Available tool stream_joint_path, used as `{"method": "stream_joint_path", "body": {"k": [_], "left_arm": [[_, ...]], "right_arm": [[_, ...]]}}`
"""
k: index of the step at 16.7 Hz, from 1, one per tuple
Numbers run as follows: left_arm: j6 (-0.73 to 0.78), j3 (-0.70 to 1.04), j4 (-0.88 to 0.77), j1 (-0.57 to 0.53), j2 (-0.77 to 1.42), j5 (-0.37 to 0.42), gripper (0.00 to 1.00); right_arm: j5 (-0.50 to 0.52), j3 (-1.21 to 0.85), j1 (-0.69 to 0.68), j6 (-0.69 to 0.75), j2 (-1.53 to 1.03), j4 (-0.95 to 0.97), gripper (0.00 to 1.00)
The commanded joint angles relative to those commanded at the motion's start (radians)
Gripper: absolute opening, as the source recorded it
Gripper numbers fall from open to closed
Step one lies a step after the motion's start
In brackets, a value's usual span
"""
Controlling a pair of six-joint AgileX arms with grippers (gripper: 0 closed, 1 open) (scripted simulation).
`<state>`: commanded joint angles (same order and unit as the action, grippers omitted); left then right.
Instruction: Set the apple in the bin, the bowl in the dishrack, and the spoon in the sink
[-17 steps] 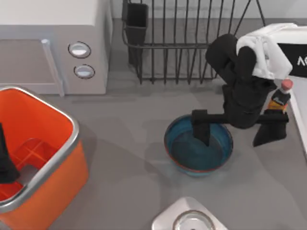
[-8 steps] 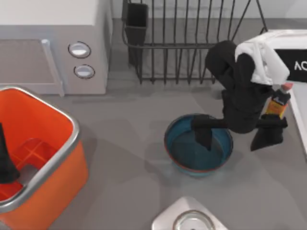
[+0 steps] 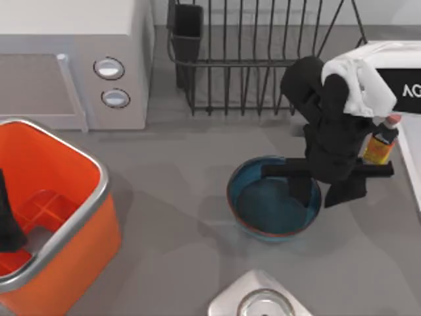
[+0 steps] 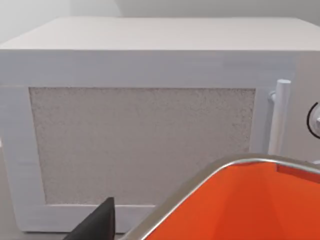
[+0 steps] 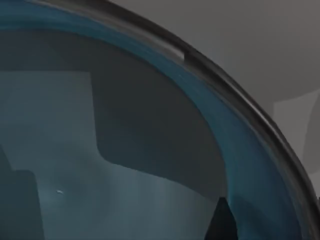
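Right gripper (image 3: pixel 320 185): has narrowed its spread over the last second; the inner finger (image 3: pixel 300 189) has slid from mid-bowl to just inside the right-hand rim, the outer finger hangs just outside it, so the jaws now straddle the wall. Whether they actually pinch it cannot be told.
Bowl (image 3: pixel 266 209): blue, upright on the grey table (image 3: pixel 177 191), in the same spot as a second ago, just in front of the dishrack.
Right wrist view: the bowl's curved rim (image 5: pixel 235 130) sweeps across close up, one dark fingertip (image 5: pixel 220 222) inside it.
Dishrack (image 3: pixel 263 59): against the back edge, prongs upright, cutlery cup at its left corner; open table lies between it and the bowl.
Bottle (image 3: pixel 380 141): small, amber, standing just beside the right arm, tight quarters there.
Left gripper (image 3: pixel 8 217): unmoved, parked inside the orange bin (image 3: pixel 79 237) at the table's left; finger state cannot be told.
Microwave (image 3: pixel 72 66): back left, just behind the bin.
Sink (image 3: pixel 260 299): pale corner at the front edge, near the bowl.
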<state>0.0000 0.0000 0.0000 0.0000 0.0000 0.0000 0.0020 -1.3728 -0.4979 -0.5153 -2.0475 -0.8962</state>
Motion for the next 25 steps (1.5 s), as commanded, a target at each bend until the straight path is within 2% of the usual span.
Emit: {"method": "stream_joint_path", "body": {"k": [2, 3, 13, 20, 25], "left_arm": [[0.000, 0.000, 0.000, 0.000, 0.000, 0.000, 1.00], [0.000, 0.000, 0.000, 0.000, 0.000, 0.000, 1.00], [0.000, 0.000, 0.000, 0.000, 0.000, 0.000, 1.00], [0.000, 0.000, 0.000, 0.000, 0.000, 0.000, 1.00], [0.000, 0.000, 0.000, 0.000, 0.000, 0.000, 1.00]], "right_arm": [[0.000, 0.000, 0.000, 0.000, 0.000, 0.000, 0.02], [0.000, 0.000, 0.000, 0.000, 0.000, 0.000, 0.00], [0.001, -0.016, 0.000, 0.000, 0.004, -0.017, 0.00], [0.001, -0.230, 0.003, 0.002, 0.074, -0.317, 0.00], [0.000, -0.273, 0.004, 0.004, 0.097, -0.368, 0.00]]}}
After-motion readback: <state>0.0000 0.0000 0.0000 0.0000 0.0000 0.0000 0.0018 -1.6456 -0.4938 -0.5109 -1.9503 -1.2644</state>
